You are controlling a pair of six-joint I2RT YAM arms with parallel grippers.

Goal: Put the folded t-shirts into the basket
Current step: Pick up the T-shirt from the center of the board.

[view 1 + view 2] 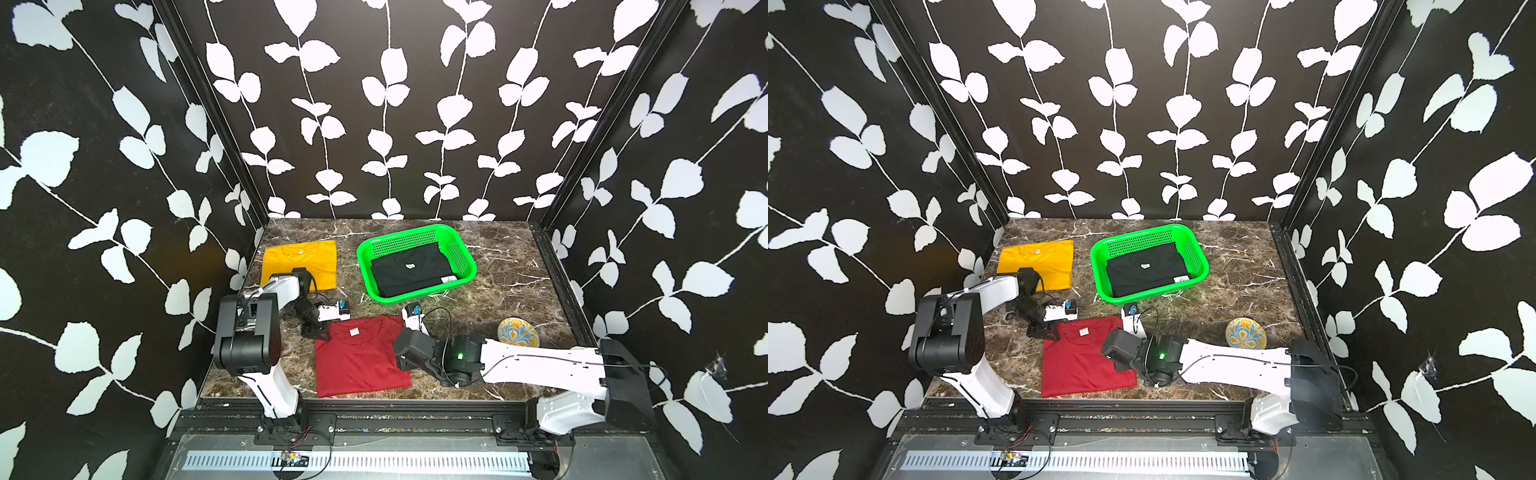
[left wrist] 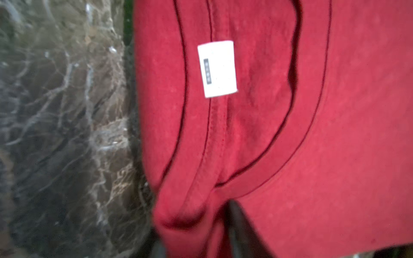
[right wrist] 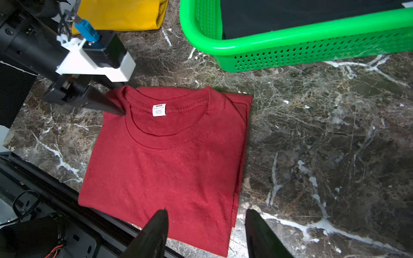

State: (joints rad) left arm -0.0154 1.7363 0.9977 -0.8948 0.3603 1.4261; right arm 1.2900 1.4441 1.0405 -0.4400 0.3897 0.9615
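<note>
Left pincer [image 3: 120, 111] is closing on the red shirt [image 3: 167, 167] at its collar, with cloth bunched between the fingers. Over the shirt's other end the right pincer [image 3: 206, 211] hangs with jaws apart, one finger above cloth and one above the table [image 3: 324, 134]. The black shirt [image 1: 409, 270] lies in the basket [image 1: 362, 259]. The yellow shirt [image 1: 299, 257] lies on the table beside it.

white neck tag [image 3: 159, 109] on dark red t-shirt [image 3: 161, 169], tiny print, apparently illegible

green basket [image 3: 312, 31] | black tee [image 1: 409, 270] | red tee [image 1: 359, 357] | yellow tee [image 1: 307, 259] | brown marble table [image 1: 511, 266]
</note>
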